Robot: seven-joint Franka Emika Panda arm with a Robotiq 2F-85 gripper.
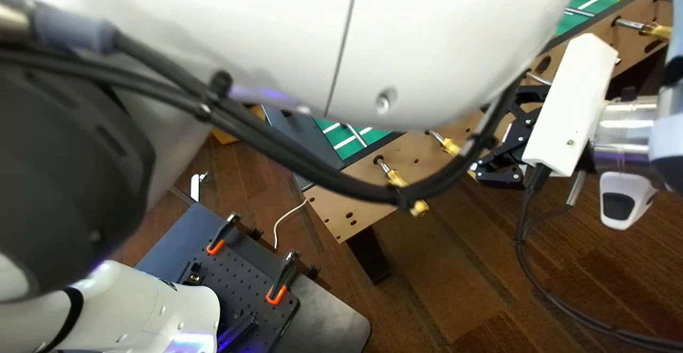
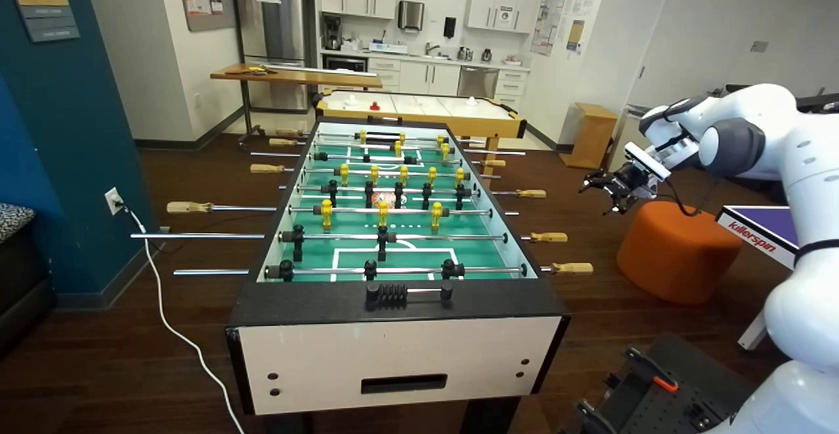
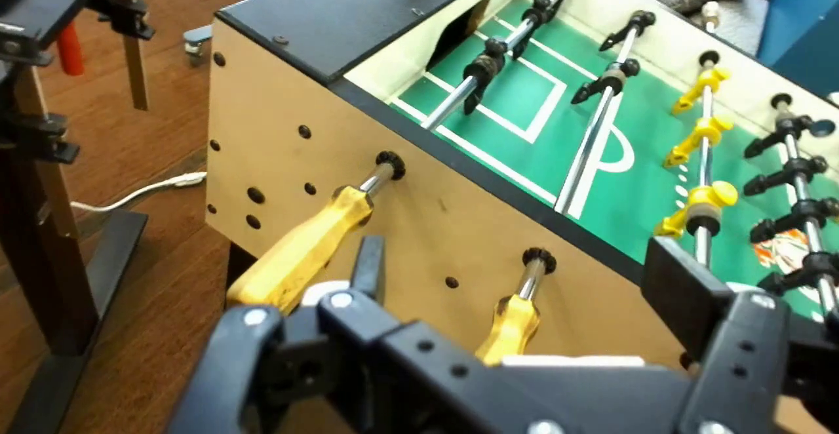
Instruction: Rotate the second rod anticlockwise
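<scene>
The foosball table (image 2: 400,355) has several metal rods with wooden handles on the side facing my arm. Counted from its near end, the second rod (image 2: 446,238) has its handle (image 2: 549,237) sticking out of the side wall. The handle also shows in the wrist view (image 3: 511,326), its lower end hidden by my gripper, and in an exterior view (image 1: 450,146), partly covered by a cable. My gripper (image 3: 527,280) is open and empty. In the wrist view the handle appears between its fingers. In an exterior view the gripper (image 2: 599,198) is apart from the handle, above and beyond it.
The first rod's handle (image 3: 301,244) sticks out left of my left finger. The third rod's handle (image 2: 531,193) lies farther along. An orange ottoman (image 2: 678,250) stands below my arm. My base platform with clamps (image 1: 275,289) is near the table's corner.
</scene>
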